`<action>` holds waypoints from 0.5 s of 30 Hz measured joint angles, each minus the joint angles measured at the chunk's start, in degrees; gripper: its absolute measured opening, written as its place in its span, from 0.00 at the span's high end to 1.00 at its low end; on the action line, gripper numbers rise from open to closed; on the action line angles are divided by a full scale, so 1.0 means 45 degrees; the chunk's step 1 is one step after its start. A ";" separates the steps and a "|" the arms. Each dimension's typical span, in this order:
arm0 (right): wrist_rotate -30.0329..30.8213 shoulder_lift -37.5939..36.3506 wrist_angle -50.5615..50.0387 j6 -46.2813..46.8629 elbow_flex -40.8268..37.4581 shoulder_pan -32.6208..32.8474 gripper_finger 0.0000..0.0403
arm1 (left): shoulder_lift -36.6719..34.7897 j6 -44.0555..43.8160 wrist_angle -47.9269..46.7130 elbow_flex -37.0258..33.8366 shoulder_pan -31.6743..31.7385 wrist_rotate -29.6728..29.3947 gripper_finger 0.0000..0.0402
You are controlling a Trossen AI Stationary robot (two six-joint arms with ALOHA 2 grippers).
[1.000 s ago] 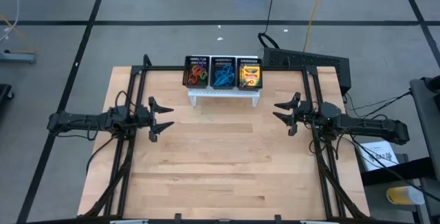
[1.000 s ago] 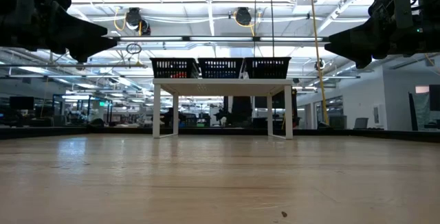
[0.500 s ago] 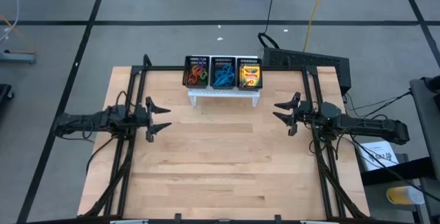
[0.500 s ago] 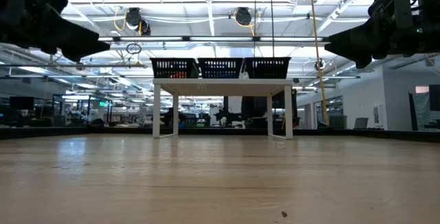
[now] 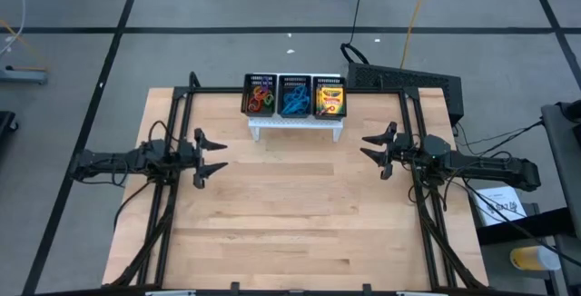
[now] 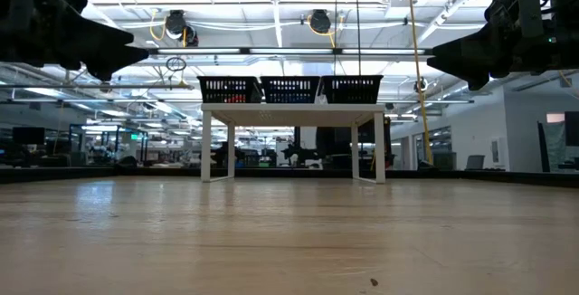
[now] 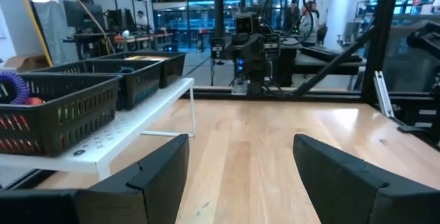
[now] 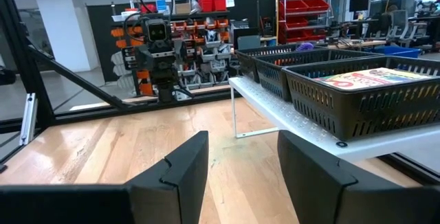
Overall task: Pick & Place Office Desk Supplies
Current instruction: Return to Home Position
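At upper centre of the high view, the organiser [image 5: 294, 77] sits on a stand [image 5: 297, 125] on the surface [image 5: 290, 205]. Small loops [image 5: 261, 96] lie in its left compartment, oval loops [image 5: 293, 103] in the middle, crayon boxes [image 5: 330, 99] in the right. The left gripper [image 5: 216, 153] is mid-left, the right gripper [image 5: 365, 147] mid-right.

Three black bins [image 5: 294, 79] on one white stand [image 5: 297, 124]. One crayon box [image 5: 330, 99] shows on top; the loops [image 5: 261, 96] are too tangled to count. Two grippers, left gripper [image 5: 225, 153] and right gripper [image 5: 363, 146].

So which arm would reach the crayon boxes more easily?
Probably the right: the right gripper, open, hangs nearer the crayon boxes in the mesh bin on its side; the left gripper, also open, waits farther off.
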 joint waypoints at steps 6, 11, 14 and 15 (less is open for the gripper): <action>0.0000 0.0000 0.0000 -0.0004 0.0000 0.0000 0.59 | 0.0010 0.0145 -0.0092 0.0000 0.0010 0.0317 0.32; 0.0000 0.0000 0.0000 -0.0002 -0.0002 0.0000 0.59 | 0.0010 -0.0010 -0.0141 0.0000 0.0010 0.0505 0.32; 0.0000 0.0000 0.0000 -0.0003 -0.0001 0.0000 0.59 | 0.0015 0.0035 -0.0145 -0.0005 0.0010 0.0500 0.32; 0.0000 0.0000 0.0000 -0.0002 0.0000 0.0000 0.59 | 0.0015 0.0159 -0.0145 -0.0005 0.0010 0.0500 0.32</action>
